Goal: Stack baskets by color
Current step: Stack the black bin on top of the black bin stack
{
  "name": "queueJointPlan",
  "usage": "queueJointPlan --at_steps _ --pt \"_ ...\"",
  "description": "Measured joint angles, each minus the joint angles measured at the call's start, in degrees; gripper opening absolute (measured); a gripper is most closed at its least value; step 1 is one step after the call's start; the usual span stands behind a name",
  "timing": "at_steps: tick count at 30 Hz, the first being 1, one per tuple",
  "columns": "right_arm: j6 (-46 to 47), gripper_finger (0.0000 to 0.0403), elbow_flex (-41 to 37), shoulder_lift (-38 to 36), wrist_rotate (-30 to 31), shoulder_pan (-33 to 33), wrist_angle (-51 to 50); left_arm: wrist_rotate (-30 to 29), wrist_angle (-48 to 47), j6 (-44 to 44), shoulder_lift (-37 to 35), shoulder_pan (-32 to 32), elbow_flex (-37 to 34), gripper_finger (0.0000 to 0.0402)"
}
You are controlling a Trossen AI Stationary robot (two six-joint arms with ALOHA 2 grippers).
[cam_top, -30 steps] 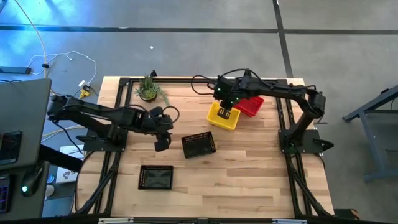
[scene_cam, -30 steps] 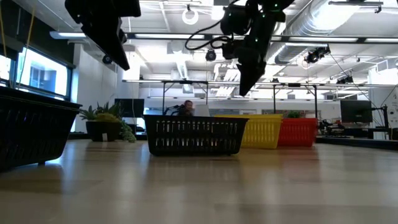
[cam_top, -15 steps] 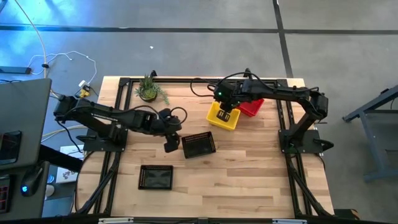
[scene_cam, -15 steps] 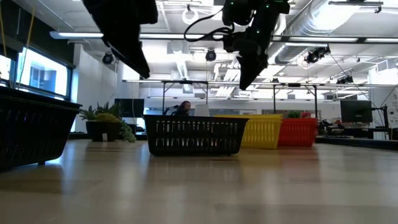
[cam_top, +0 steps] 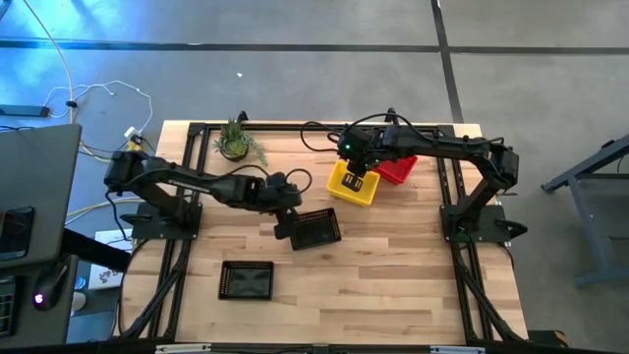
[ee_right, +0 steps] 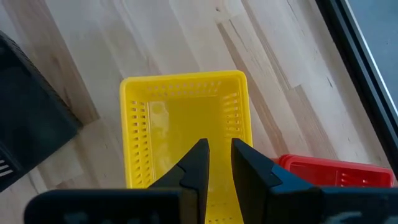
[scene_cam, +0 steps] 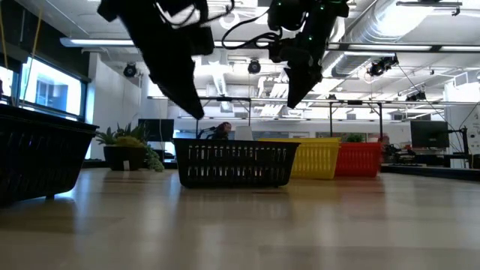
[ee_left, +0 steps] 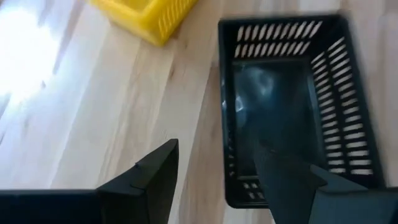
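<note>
A black basket (cam_top: 314, 229) stands upright mid-table, and a second black basket (cam_top: 246, 280) stands nearer the front edge. My left gripper (cam_top: 285, 227) hangs open just above the first basket's left end wall (ee_left: 227, 124). One finger is over the basket's inside, the other over the table outside, and neither touches it. A yellow basket (cam_top: 354, 184) and a red basket (cam_top: 397, 167) stand side by side at the far right. My right gripper (ee_right: 219, 149) hovers above the yellow basket (ee_right: 186, 118), its fingers a narrow gap apart, with nothing between them.
A small green potted plant (cam_top: 234, 144) stands at the far left of the table. Bare wood lies along the near right part of the table (cam_top: 413, 285). In the low view the nearer black basket (scene_cam: 37, 157) fills the left edge.
My left gripper has moved toward the table's right edge and downward, from beside the middle black basket to just above its left end. My right gripper has stayed above the yellow basket. No basket has moved.
</note>
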Motion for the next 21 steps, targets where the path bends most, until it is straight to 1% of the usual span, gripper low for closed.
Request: queueJointPlan --at_steps 4,10,15,18,21 --pt "-0.1 0.0053 0.0 0.0 0.0 0.0 0.0 0.2 0.3 0.1 3.4 0.8 0.0 0.0193" --pt "-0.1 0.0053 0.0 0.0 0.0 0.0 0.0 5.5 1.2 1.4 7.4 2.0 0.0 0.0189" --pt "0.0 0.0053 0.0 0.0 0.0 0.0 0.0 6.4 1.9 2.0 9.7 2.7 0.0 0.0187" --pt "0.0 0.0053 0.0 0.0 0.0 0.0 0.0 6.6 1.8 3.1 10.7 3.0 0.0 0.0175" --pt "0.0 0.0053 0.0 0.0 0.0 0.0 0.0 7.2 1.4 4.9 10.7 3.0 0.0 0.0146"
